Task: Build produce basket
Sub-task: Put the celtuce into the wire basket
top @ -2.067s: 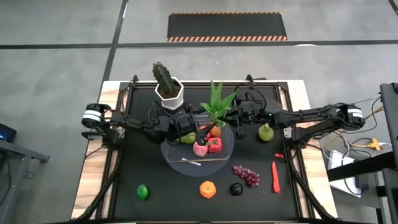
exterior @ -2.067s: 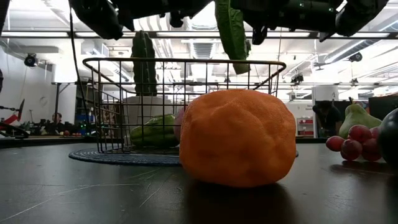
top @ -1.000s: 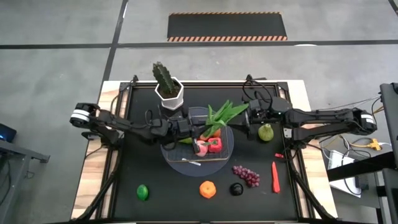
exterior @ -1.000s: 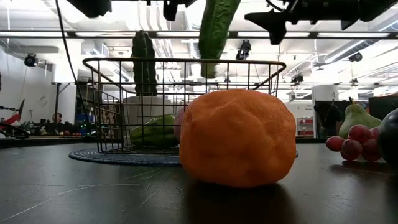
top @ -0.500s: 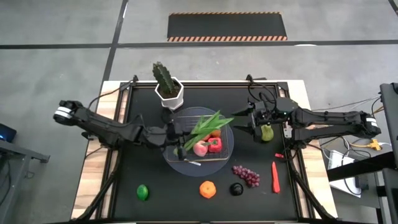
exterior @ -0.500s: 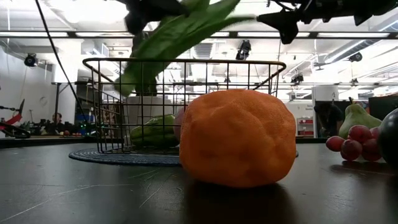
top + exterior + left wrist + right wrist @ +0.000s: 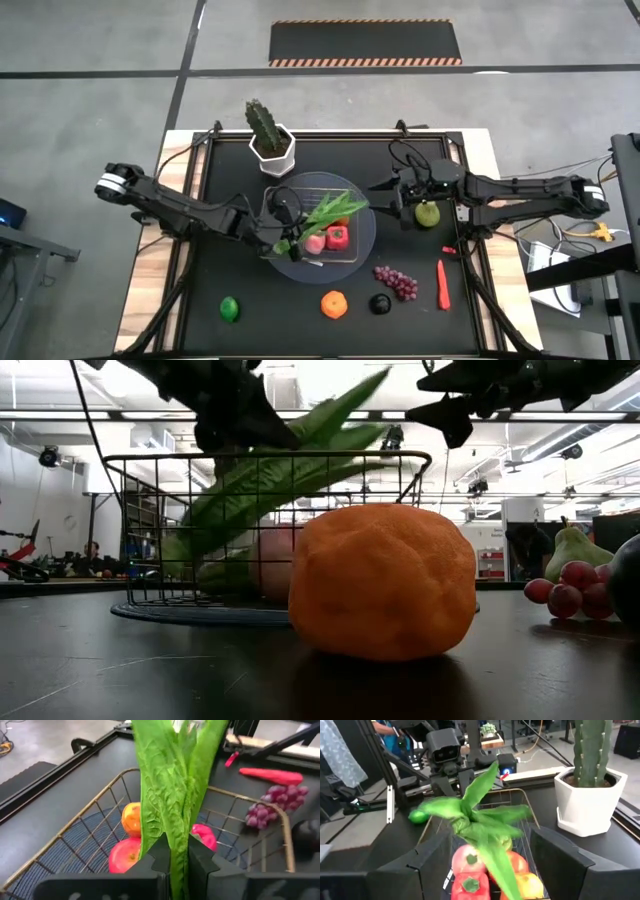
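Nearest the front edge of the black table [image 7: 200, 330] lie a lime [image 7: 230, 308], an orange [image 7: 334, 304] and a dark round fruit [image 7: 380, 304], all in a loose row and well apart from the basket; in the low view the orange [image 7: 382, 582] fills the foreground and hides much of what stands behind it. Just beyond that row on the right sit the purple grapes [image 7: 397, 281] and a red chili [image 7: 442, 283]. Past them, in the middle of the table, stands the wire basket [image 7: 355, 248] on its round grey mat [image 7: 285, 266]. Inside it are a red pepper [image 7: 338, 237], a pinkish-red apple [image 7: 314, 243] and an orange fruit [image 7: 132, 819]. The left gripper [image 7: 284, 244] is at the basket's left edge with its fingers clamped on the leafy green bunch [image 7: 325, 212], which slants up across the basket and over its rim. The right gripper [image 7: 381, 197] hovers to the right of the basket, fingers spread apart and holding nothing. A green pear [image 7: 428, 213] lies close under the right arm. Farthest back, beyond the basket's left corner, stands the cactus [image 7: 263, 123] in its white pot [image 7: 272, 156]
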`<control>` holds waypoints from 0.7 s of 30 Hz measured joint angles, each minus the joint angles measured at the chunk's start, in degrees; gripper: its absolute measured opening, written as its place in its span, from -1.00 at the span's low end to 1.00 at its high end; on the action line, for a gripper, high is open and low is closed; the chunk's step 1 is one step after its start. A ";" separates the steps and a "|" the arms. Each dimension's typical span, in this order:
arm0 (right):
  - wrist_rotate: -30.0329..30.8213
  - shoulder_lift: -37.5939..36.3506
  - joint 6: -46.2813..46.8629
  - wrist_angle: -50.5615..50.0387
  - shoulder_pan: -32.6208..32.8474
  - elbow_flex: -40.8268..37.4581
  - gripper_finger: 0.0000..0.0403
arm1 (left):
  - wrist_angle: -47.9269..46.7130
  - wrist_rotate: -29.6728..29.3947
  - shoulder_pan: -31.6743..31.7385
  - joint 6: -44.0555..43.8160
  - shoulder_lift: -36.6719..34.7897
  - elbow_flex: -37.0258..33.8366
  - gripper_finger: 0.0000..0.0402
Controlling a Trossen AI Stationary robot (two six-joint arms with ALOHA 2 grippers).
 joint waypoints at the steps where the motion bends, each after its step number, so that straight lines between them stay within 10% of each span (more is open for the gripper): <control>1: 0.28 0.26 -0.01 0.05 0.00 -0.01 0.26 | 0.11 -0.09 0.01 0.00 0.47 -0.04 -0.94; 21: 0.43 0.92 0.10 -1.06 0.00 -0.01 0.27 | 2.80 -2.84 1.02 0.05 2.41 0.31 -0.57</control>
